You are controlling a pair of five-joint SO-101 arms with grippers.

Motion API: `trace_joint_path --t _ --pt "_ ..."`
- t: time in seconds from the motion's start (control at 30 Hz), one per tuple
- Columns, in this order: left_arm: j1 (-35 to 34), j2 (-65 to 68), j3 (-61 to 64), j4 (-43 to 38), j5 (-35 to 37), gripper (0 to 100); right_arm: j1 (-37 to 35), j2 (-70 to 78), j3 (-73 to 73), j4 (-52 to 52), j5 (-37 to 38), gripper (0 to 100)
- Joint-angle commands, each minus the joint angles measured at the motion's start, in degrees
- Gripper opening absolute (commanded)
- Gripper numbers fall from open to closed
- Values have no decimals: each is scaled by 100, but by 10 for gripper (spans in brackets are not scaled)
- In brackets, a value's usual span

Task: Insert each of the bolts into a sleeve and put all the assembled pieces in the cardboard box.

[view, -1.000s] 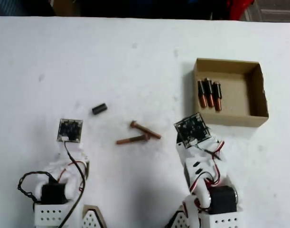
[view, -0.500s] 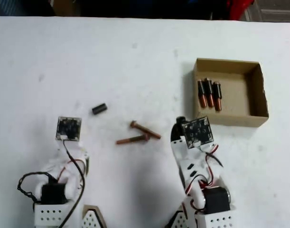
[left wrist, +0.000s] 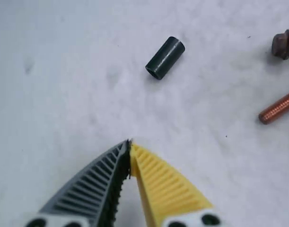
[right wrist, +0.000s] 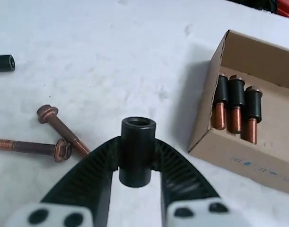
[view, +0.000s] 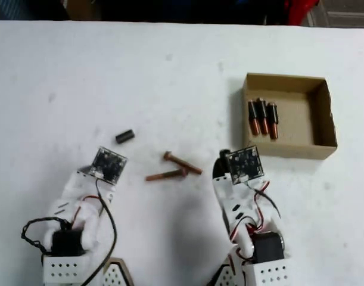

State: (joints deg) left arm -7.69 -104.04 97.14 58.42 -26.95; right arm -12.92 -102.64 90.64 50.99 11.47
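The right claw [right wrist: 136,147] held 1 sleeve [right wrist: 138,135] upright; the left claw [left wrist: 130,144] was pinched together, empty. Best to slide 1 bolt [right wrist: 66,132] in straight, slowly.

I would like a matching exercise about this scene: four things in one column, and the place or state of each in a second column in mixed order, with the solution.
Things:
1. left hand
2. right hand
3. loose sleeve
4. three assembled pieces

Places or states:
A. inside the cardboard box
B. shut on the held sleeve
C. lying on the table, untouched
D. shut, holding nothing

Pairs: 1-D, 2-B, 3-C, 4-A.
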Motion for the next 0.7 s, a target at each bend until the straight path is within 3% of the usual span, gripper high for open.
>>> trace_joint_path --t 0.0,0.33,0.53,0.67 --pt "-4 -48 -378 -176 -53 20 31 -66 -9 -224 -62 16" --pt "4 207 -1741 387 -193 20 31 -66 -9 -198 -62 16" --pt "40 2009 -2796 369 -721 20 31 -66 -9 -189 -62 16" --pt "462 3284 -3349 369 -1451 20 31 -66 -9 -189 -62 16"
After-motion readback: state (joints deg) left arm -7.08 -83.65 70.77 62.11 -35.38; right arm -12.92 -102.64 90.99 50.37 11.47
